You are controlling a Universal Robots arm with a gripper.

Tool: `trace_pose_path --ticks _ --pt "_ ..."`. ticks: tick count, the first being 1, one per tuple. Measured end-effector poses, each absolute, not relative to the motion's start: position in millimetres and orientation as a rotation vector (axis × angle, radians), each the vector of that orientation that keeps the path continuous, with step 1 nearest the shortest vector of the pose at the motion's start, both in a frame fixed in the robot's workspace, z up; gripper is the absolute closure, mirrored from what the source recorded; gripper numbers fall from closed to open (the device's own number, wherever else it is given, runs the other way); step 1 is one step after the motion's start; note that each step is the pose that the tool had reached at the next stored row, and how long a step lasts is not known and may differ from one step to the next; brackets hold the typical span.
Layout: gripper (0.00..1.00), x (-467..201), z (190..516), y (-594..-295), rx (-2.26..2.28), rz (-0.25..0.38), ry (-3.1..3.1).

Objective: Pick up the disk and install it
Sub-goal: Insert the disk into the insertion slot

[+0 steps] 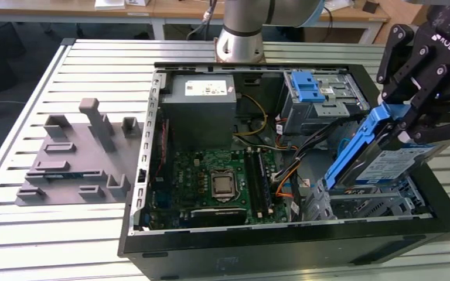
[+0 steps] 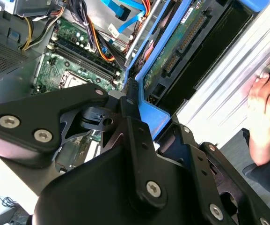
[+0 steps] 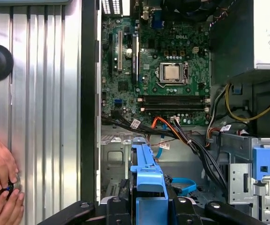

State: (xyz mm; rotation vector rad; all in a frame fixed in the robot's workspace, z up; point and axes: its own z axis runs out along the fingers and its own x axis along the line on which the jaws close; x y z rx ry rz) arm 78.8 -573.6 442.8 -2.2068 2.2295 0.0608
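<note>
Black gripper (image 1: 411, 124) clamps tilted blue-bracketed silver hard drive (image 1: 377, 164) over black PC case (image 1: 287, 244); first wrist view adds hands (image 3: 0, 164) beside it.

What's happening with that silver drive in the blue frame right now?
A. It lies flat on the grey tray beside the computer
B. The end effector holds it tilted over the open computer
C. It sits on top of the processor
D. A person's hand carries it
B: the end effector is clamped on the disk, which hangs steeply tilted above the open computer case, at the exterior view's right.
</note>
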Motion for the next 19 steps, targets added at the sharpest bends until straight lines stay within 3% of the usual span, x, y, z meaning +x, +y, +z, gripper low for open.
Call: trace_pose_path --ticks 19 --pt "0.64 78.9 432.9 -577.1 -2.214 0.061 2.223"
